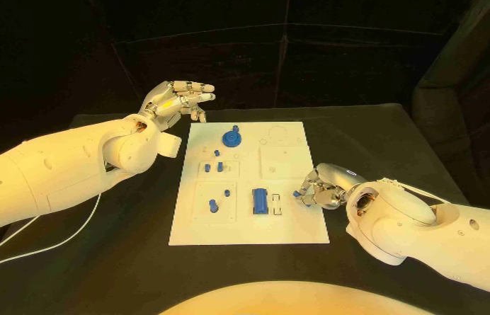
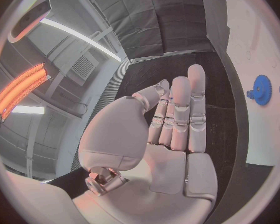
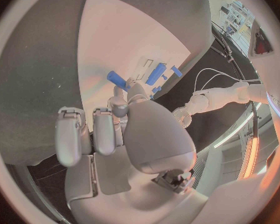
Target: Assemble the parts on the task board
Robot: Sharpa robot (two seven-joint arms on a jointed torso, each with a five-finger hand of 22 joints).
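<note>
Task board (image 1: 291,226) lies long axis running away from robot. Right hand (image 1: 325,187) at its near right edge pinches a small blue part (image 1: 297,194). Left hand (image 1: 175,101) beyond its far left corner, fingers close together, empty.

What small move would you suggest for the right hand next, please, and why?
Probably carry the small blue part inward over the task board toward an empty recess: the right hand seems to pinch it at the board's right edge, while the left hand hovers open beyond the far-left corner.
</note>
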